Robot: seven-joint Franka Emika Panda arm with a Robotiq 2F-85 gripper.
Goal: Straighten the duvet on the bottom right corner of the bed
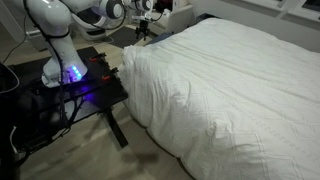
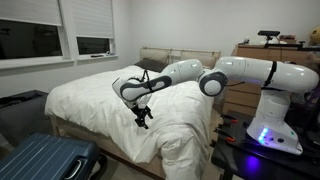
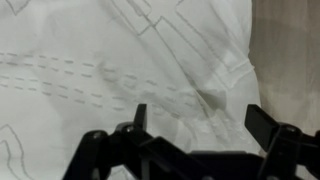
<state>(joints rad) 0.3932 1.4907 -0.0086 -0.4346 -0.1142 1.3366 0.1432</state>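
The white quilted duvet (image 1: 230, 85) covers the whole bed (image 2: 110, 150) and drapes over its edge in both exterior views (image 2: 100, 100). My gripper (image 2: 143, 116) hangs just above the duvet near a bed corner, seen far back in an exterior view (image 1: 142, 30). In the wrist view the gripper (image 3: 198, 118) is open and empty, its two black fingers spread over creased duvet fabric (image 3: 110, 60) with stitched lines. A fold of the duvet (image 3: 215, 90) lies between the fingers, below them.
The black robot table (image 1: 75, 90) with the arm's base (image 2: 270, 130) stands beside the bed. A blue suitcase (image 2: 40, 160) lies on the floor by the bed. A wooden dresser (image 2: 265, 50) stands behind. Bare floor (image 3: 290, 50) shows past the duvet's edge.
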